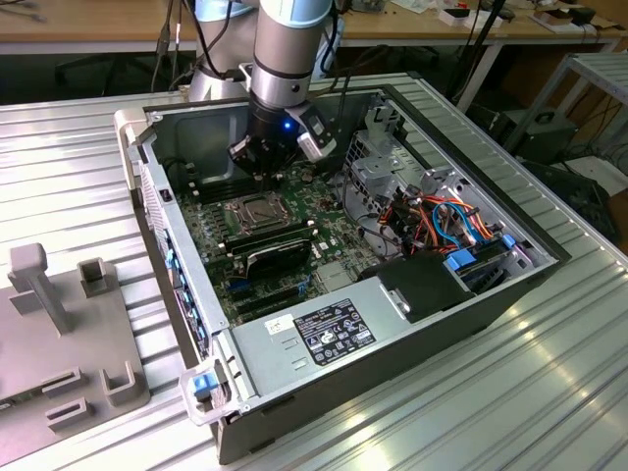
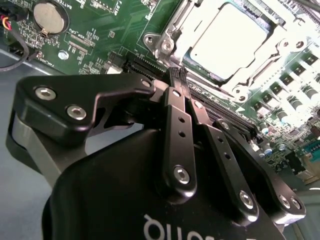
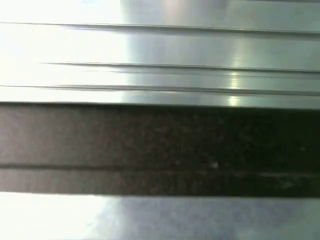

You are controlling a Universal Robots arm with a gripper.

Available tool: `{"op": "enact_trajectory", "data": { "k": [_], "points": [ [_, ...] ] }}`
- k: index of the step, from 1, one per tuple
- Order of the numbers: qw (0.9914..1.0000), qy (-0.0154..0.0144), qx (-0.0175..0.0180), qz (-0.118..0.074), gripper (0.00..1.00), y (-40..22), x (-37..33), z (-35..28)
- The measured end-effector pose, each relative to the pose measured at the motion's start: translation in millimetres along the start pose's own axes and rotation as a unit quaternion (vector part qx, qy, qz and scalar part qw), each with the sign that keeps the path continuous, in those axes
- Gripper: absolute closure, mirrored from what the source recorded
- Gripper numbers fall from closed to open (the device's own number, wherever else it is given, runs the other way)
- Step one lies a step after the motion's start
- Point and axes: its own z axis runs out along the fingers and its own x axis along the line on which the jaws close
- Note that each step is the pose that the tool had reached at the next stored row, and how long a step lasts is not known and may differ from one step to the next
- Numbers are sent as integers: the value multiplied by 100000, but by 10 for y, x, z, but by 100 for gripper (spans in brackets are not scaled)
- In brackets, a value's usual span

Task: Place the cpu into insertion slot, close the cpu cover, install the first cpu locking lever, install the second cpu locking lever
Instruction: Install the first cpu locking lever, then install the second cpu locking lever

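The cpu lies flat in the insertion slot on the green board, its pale metal top showing. The silver cpu cover lies down over it, framing the chip through its window. My gripper is shut, its two black fingers pressed together with nothing visible between them. The tips are just beside the socket's corner, over a long black card slot. In the exterior view the gripper hangs inside the open computer case, right behind the socket. I cannot make out the locking levers clearly.
A coin battery sits on the board near the gripper. The case holds a power supply, coloured cables and a drive cage. A grey fixture stands on the ribbed metal table at the exterior view's left.
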Motion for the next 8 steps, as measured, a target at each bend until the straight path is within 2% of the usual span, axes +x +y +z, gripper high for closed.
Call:
{"op": "enact_trajectory", "data": {
  "k": [8],
  "points": [
    [100000,1,-1,7,89,-39,1,-2]
  ]
}}
